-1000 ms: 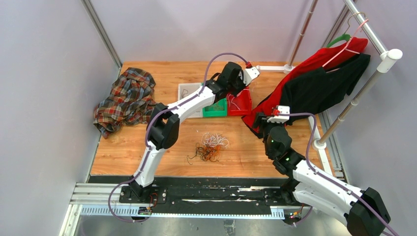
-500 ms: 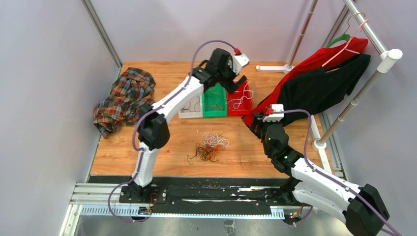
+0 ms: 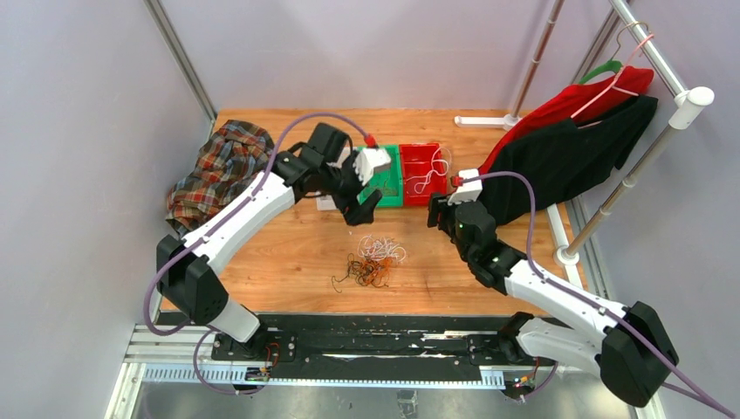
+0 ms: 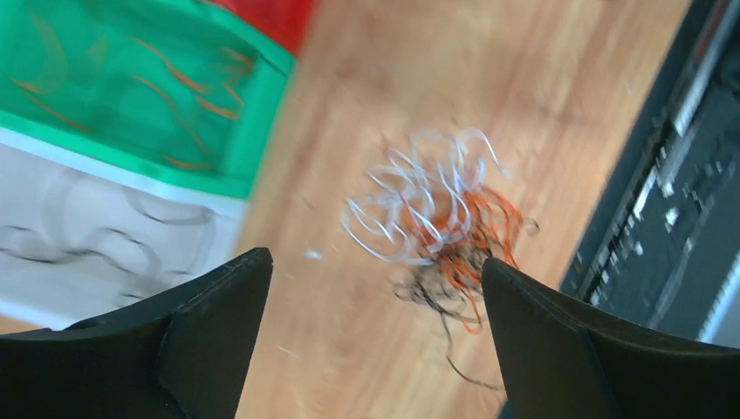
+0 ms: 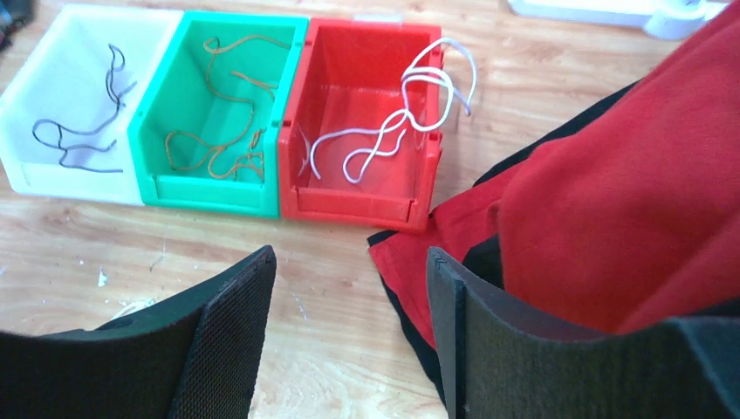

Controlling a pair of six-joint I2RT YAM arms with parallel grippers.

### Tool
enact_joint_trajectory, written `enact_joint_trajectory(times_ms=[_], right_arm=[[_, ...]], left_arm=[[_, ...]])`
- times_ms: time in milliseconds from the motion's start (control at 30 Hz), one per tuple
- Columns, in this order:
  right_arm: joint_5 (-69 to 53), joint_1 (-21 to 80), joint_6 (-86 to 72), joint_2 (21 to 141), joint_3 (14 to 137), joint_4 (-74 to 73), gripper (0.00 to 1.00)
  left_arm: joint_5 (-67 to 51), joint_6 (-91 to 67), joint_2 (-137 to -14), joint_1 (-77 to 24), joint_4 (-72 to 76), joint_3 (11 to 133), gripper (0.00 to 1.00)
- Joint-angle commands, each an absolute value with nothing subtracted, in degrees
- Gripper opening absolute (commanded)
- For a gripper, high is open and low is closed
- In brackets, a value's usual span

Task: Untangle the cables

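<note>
I see cables [image 3: 373, 262] as 1 loose tangled heap on table [image 3: 288, 253], mid-front. White loops far side, orange-brown knot nearer, black strand trailing left. Sep. strands: black in white bin [image 5: 70, 183], orange-brown in green bin [image 5: 209, 194], white in red bin [image 5: 349, 205], looped over rim.

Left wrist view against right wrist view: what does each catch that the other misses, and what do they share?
Only the left wrist: the whole tangled heap of cables, with the black base rail beside it. Only the right wrist: the white cable draped over the red bin rim, and the red and black garment. Both: the green bin holding orange strands, the white bin holding black strands, and the wooden table.
</note>
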State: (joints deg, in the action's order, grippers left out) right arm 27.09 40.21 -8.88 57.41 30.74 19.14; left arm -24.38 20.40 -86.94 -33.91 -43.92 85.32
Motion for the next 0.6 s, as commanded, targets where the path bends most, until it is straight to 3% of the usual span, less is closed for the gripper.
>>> enact_joint_trajectory(times_ms=[0, 100, 400, 567], right_arm=[[27.35, 39.87, -12.53, 61.12, 33.52, 13.4, 0.64], [28.29, 39.88, -12.87, 62.74, 34.53, 12.03, 0.64], [24.24, 38.65, -17.89, 58.7, 32.68, 7.86, 0.64], [24.91, 38.58, -16.93, 56.57, 31.47, 6.97, 0.64]], left_arm=[[-31.54, 19.48, -86.23, -33.93, -46.17, 78.2, 0.92], [-33.05, 17.0, -85.55, -33.93, -42.58, 75.17, 0.89], [-37.11, 7.93, -89.73, -37.48, -28.93, 71.88, 0.94], [-35.44, 6.49, -95.55, -39.55, -27.47, 73.24, 0.87]])
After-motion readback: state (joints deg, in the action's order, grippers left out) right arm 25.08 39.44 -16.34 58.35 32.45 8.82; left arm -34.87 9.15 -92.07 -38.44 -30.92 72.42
